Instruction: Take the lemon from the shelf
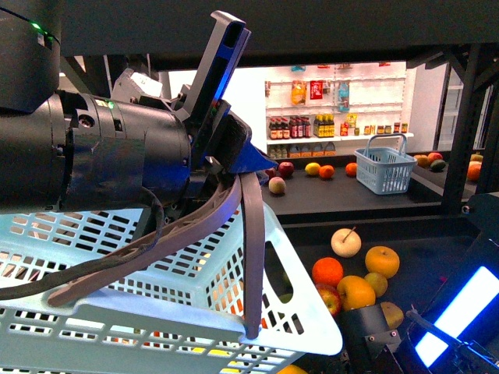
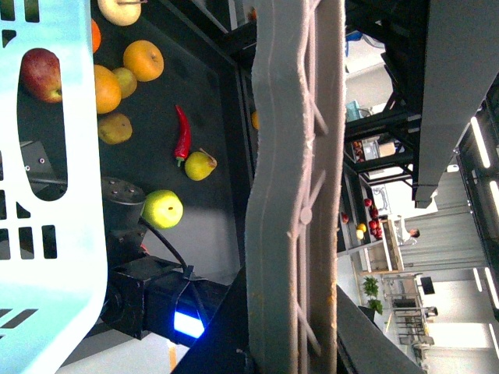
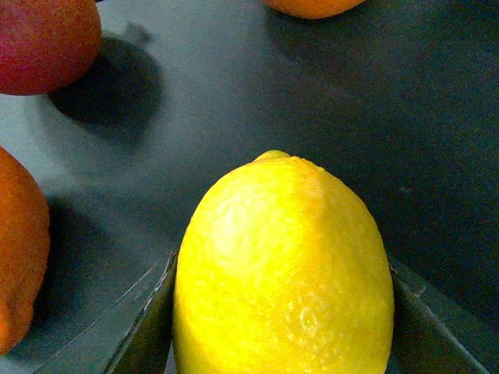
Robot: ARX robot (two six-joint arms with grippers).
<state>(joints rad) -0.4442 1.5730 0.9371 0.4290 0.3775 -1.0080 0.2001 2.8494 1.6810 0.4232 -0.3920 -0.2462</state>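
Note:
The lemon, bright yellow and dimpled, fills the right wrist view. My right gripper is shut on it, with one dark finger on each side. It sits low over the dark deck of the shelf. In the front view my left gripper is shut on the grey basket handle of a pale blue basket. That handle runs straight through the left wrist view. My right arm's end shows low at the right, and the lemon is hidden there.
On the deck lie a cream apple, oranges, a red apple, a red chili and a pear. A yellow-green fruit sits by my right arm. A second blue basket stands on a farther deck.

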